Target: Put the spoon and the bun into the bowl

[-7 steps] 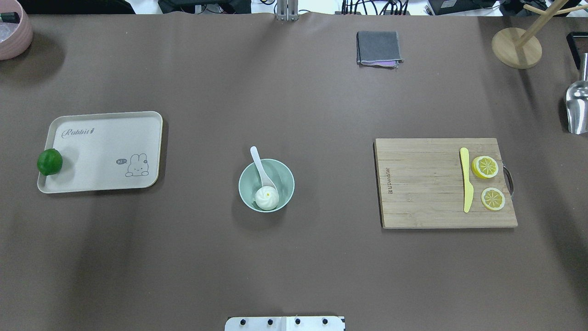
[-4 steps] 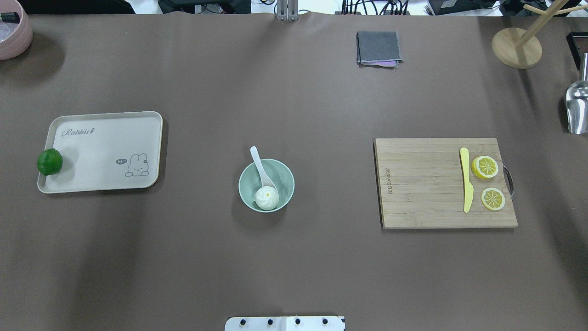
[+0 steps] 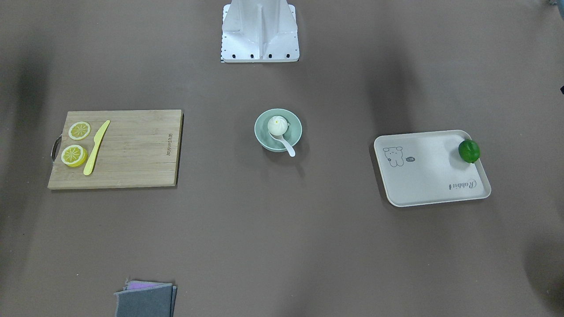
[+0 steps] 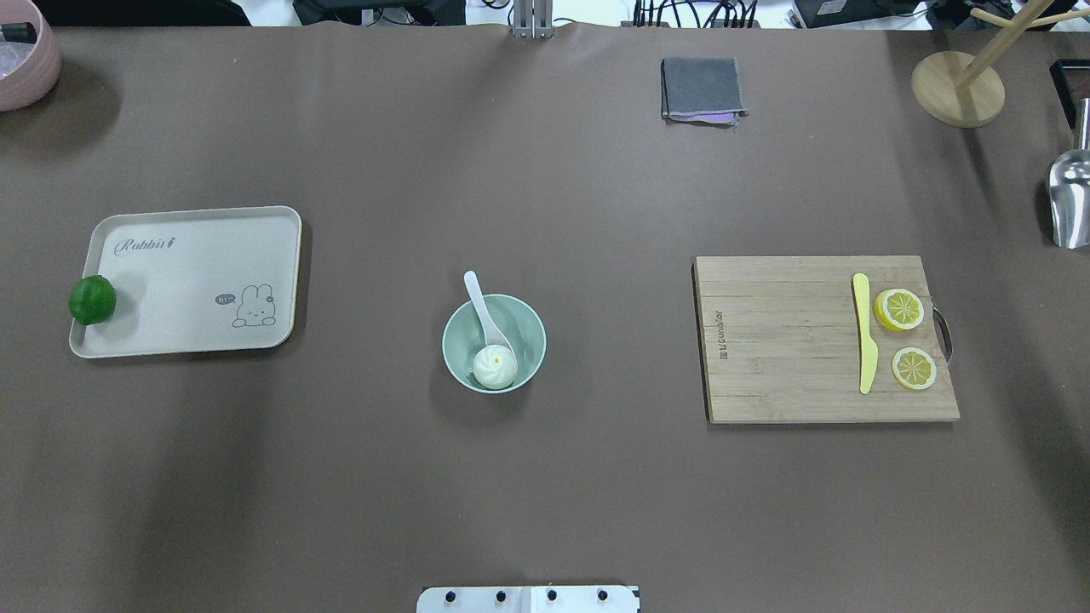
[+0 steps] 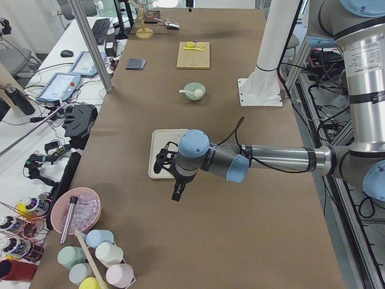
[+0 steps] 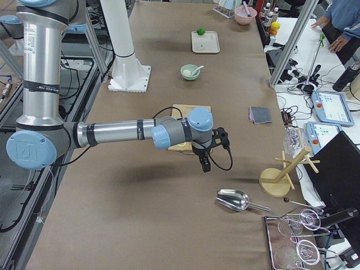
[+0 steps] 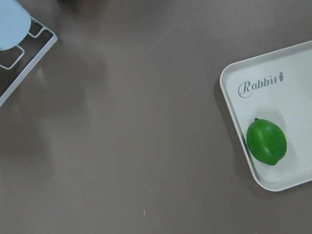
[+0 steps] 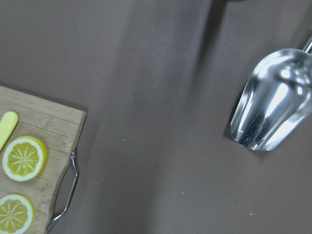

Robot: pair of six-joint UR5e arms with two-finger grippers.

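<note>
the left gripper [image 5: 176, 194] hangs above the table near its left end, fingers pointing down, over the strip between the tray [image 4: 196, 281] and that end. it shows only in a side view, so we cannot tell whether its jaws stand wide or narrow. the right gripper [image 6: 205, 165] hangs the same way near the right end, over the surface between the board [image 4: 783, 340] and the scoop [image 4: 1069, 200]. here too we cannot tell its opening.

the bowl [image 4: 526, 334] stands upright near the middle of the tabletop, well apart from both grippers. the bun [image 4: 495, 368] lies inside it, against the wall on the robot's side. the spoon [image 4: 482, 309] has its scoop in the bowl, touching the bun. its handle leans on the rim and juts out toward the far edge, angled slightly to the left end.

the tray lies toward the left end with a lime [image 4: 92, 300] at its left rim. the board lies toward the right end and carries the knife [image 4: 865, 334] and two lemon slices [image 4: 900, 309] just beside it. a folded cloth [image 4: 701, 88] lies near the far edge.
</note>
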